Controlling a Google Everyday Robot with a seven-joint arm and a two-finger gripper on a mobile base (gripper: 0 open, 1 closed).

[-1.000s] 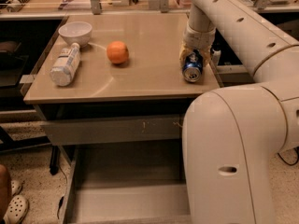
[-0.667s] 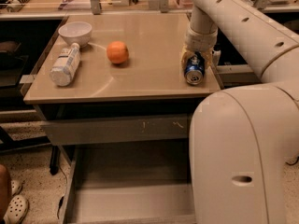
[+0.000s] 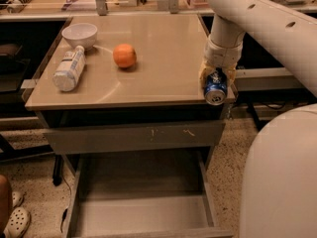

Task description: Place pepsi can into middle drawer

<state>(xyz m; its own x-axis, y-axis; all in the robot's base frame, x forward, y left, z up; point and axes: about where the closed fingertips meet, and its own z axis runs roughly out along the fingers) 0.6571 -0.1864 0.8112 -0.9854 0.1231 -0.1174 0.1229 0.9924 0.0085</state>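
While the end effector (image 3: 216,82) pinches the pepsi can (image 3: 215,92) at the tabletop (image 3: 163,48) edge | grasp done | not yet in open middle drawer (image 3: 143,214)

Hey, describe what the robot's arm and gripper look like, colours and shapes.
The arm is glossy cream-white, built of thick rounded tube-like shells, with small dark round holes along the upper link. It narrows to a stepped cylindrical wrist. The gripper, at the table's front right corner around the pepsi can, has short yellowish-tan fingers. No loose cables or lettering show.
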